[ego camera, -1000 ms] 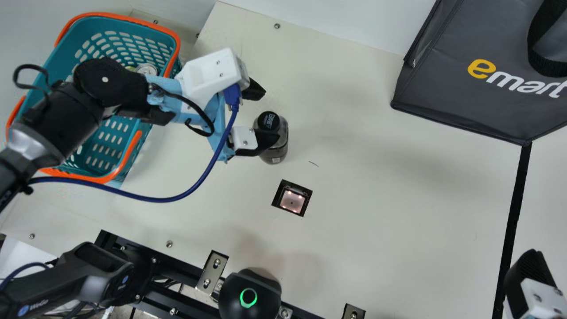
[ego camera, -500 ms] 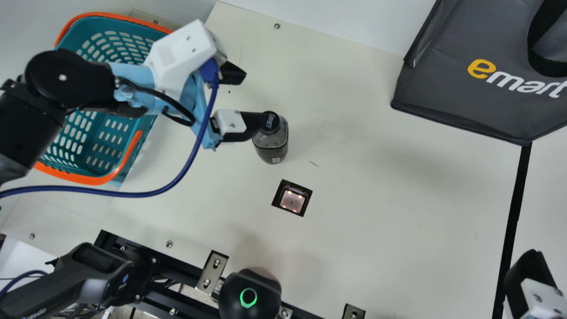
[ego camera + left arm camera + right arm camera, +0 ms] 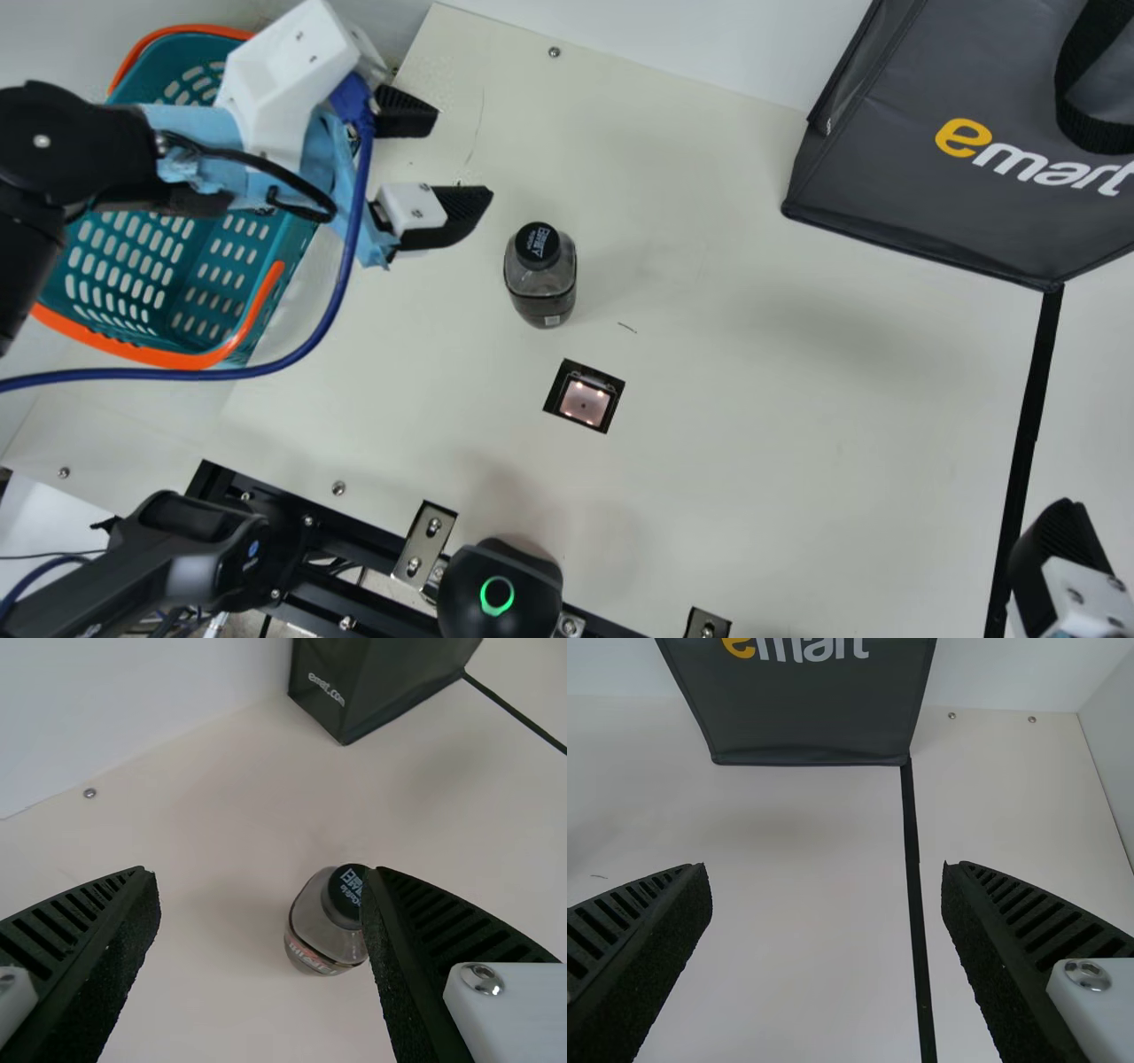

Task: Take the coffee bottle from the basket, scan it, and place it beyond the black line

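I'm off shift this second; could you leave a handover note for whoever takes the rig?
Left gripper: open, empty, between basket and bottle.
Right gripper: open, empty, by the black line.
Coffee bottle: upright on the table, near the scanner.
Done: bottle out of the basket. Scan: cannot tell.
Left: scan if needed, then place it beyond the line.

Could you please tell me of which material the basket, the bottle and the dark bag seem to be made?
The basket looks like moulded plastic, smooth, with slots through its walls. The bottle seems clear plastic, perhaps glass: it is see-through and shiny, under a matte black cap. The bag looks like coated fabric, with bound seams.
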Tool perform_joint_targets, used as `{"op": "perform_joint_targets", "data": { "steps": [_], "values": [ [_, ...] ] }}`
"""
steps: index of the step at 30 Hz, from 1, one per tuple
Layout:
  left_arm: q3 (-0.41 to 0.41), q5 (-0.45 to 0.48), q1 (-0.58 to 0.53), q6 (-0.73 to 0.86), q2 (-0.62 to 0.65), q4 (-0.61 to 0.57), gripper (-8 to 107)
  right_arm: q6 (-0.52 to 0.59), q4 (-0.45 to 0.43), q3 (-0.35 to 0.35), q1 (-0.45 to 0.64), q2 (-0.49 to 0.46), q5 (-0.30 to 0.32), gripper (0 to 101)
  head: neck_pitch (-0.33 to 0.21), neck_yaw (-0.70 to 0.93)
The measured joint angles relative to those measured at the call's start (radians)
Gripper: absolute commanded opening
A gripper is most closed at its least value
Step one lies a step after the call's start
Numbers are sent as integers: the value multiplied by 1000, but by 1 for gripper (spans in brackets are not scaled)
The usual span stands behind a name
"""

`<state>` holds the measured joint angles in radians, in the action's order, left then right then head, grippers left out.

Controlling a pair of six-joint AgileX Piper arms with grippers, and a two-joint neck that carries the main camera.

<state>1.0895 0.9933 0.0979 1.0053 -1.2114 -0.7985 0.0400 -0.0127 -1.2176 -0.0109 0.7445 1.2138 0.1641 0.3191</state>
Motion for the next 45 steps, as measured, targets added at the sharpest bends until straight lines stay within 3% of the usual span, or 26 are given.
{"op": "perform_joint_targets", "data": {
  "steps": [12, 26, 45],
  "values": [
    [-13, 23, 117, 32, 31, -15, 90, 0, 0, 0, 0, 0, 0, 91, 0, -3],
    [-26, 42, 225, 71, 58, -17, 90, 0, 0, 0, 0, 0, 0, 91, 0, -305],
    [-64, -56, 218, 42, 106, -21, 90, 0, 0, 0, 0, 0, 0, 91, 0, -347]
  ]
}}
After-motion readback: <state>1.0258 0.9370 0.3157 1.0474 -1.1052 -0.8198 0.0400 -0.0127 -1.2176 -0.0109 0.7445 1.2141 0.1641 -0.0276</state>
